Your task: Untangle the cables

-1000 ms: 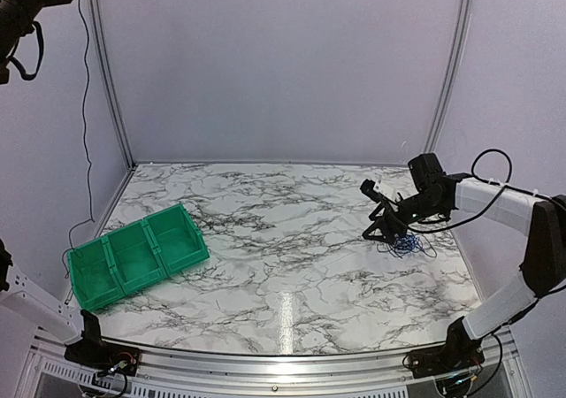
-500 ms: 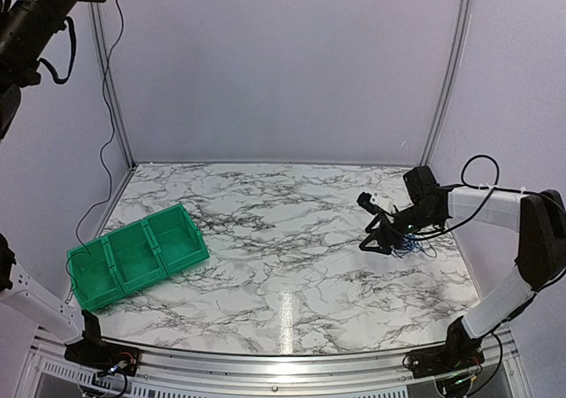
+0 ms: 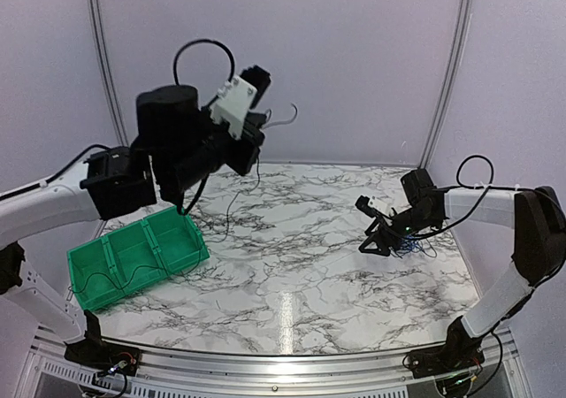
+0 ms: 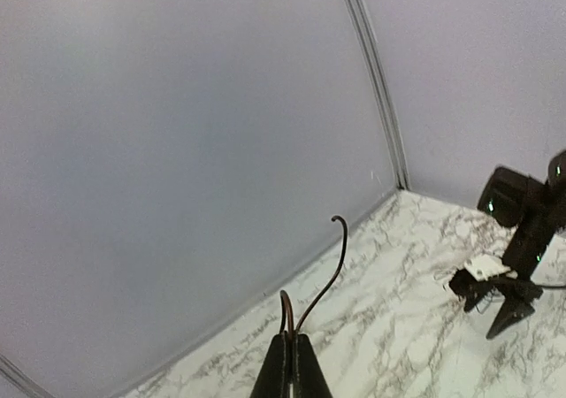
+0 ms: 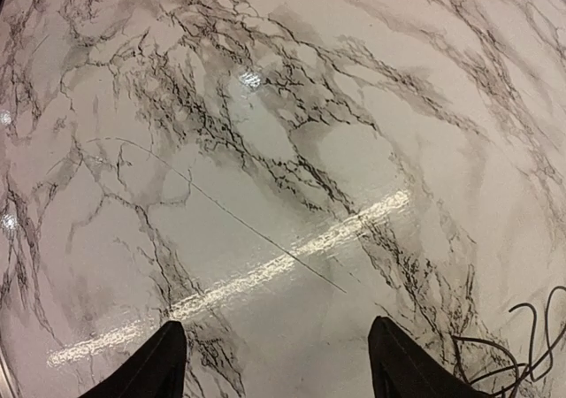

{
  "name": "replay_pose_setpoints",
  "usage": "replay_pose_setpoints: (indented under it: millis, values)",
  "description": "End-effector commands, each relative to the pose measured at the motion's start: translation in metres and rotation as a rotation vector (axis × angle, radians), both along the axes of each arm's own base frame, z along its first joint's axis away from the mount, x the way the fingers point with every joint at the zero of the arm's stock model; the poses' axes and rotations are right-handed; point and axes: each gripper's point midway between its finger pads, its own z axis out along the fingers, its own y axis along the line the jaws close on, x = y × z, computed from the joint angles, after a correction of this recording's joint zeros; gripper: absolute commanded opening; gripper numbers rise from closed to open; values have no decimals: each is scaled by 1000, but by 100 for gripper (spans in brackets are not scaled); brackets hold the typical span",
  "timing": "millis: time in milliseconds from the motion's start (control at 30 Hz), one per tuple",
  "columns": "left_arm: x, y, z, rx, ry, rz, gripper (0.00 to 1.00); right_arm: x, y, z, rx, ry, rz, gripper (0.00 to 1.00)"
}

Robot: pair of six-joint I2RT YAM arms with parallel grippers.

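Note:
A small tangle of thin black and blue cables (image 3: 409, 244) lies on the marble table at the right; its loops show in the right wrist view's bottom right corner (image 5: 522, 349). My right gripper (image 3: 372, 236) (image 5: 279, 367) hovers open just left of the tangle, holding nothing. My left gripper (image 3: 263, 129) (image 4: 292, 363) is raised high over the back left of the table. It is shut on one thin dark cable (image 4: 320, 287) whose free end curls upward. The rest of that cable (image 3: 226, 210) hangs down toward the table.
A green three-compartment bin (image 3: 137, 255) sits at the left of the table, with a thin wire lying in its near compartment. A fine straight strand (image 5: 221, 212) lies across the marble ahead of the right fingers. Walls enclose the back and sides.
The left arm has swung into view from the left, carrying a cable up high. The right gripper has dropped slightly beside the tangle.

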Motion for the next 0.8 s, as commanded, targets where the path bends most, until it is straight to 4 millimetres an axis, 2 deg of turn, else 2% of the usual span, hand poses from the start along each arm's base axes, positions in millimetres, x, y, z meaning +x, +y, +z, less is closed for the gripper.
replay_pose_setpoints:
  millis: [0, 67, 100, 133, 167, 200, 233, 300, 400, 467, 600, 767]
  values:
    - [-3, -18, -56, -71, 189, -48, 0, 8, -5, -9, -59, -22, -21, 70]
    - [0, -24, -90, 20, 247, -35, 0, 9, -7, -12, -72, -21, -27, 70]
    - [4, -24, -108, 79, 275, -13, 5, 9, -7, -13, -73, -20, -28, 70]
    - [6, -24, -124, 137, 304, 0, 23, 9, -8, -14, -76, -20, -29, 70]
    - [4, -23, -147, 226, 367, -9, 46, 9, -8, -15, -78, -17, -27, 70]
    - [0, -24, -168, 297, 430, -31, 63, 9, -8, -17, -81, -13, -27, 70]
    - [-3, -24, -184, 353, 484, -42, 72, 9, -8, -19, -86, -10, -26, 70]
    - [-15, -15, -217, 459, 591, -46, 81, 9, -9, -24, -98, 2, -24, 70]
    - [-41, 5, -261, 586, 759, -79, 85, 10, -11, -29, -111, 13, -24, 70]
    - [-67, 18, -287, 645, 915, -121, 88, 10, -11, -31, -115, 19, -23, 70]
    - [-104, 43, -321, 718, 1121, -137, 91, 9, -10, -32, -115, 23, -18, 70]
    - [-97, 72, -343, 738, 1158, 43, 91, 8, -9, -35, -120, 33, -9, 70]
